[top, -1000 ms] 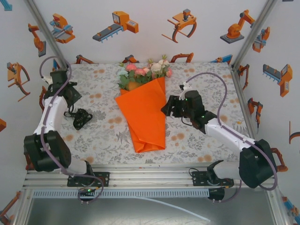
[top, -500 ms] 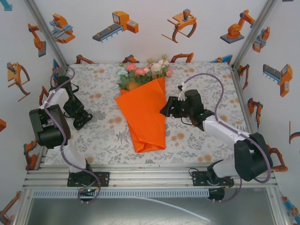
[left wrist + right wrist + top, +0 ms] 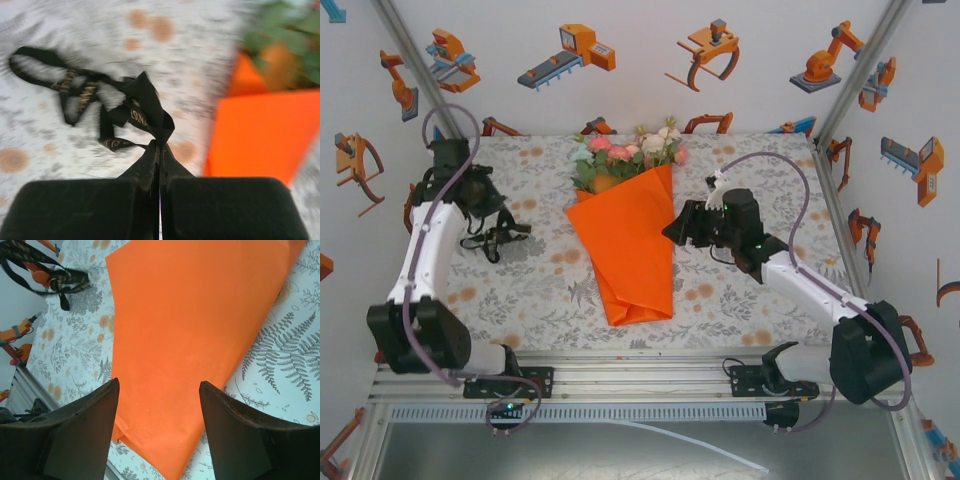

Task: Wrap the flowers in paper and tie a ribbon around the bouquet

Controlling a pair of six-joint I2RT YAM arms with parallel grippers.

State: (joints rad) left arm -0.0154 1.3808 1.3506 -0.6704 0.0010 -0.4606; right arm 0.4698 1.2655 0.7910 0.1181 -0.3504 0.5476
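Table edges: patterned cloth (image 3: 535, 290) bare on both flanks of the bouquet (image 3: 625, 250); side walls close at left and right; metal rail (image 3: 640, 375) along the near edge.
Bouquet: mid-table, lying flat; orange paper (image 3: 190, 325) cone narrowing toward the near edge, flowers (image 3: 625, 152) at the far end.
Ribbon (image 3: 142, 107): left of the bouquet, apart from it, loose loops hanging above the cloth.
Left gripper (image 3: 159, 150): clenched on a fold of the ribbon, at the tips.
Right gripper (image 3: 158, 385): jaws spread, grasping nothing, over the paper near its right edge.
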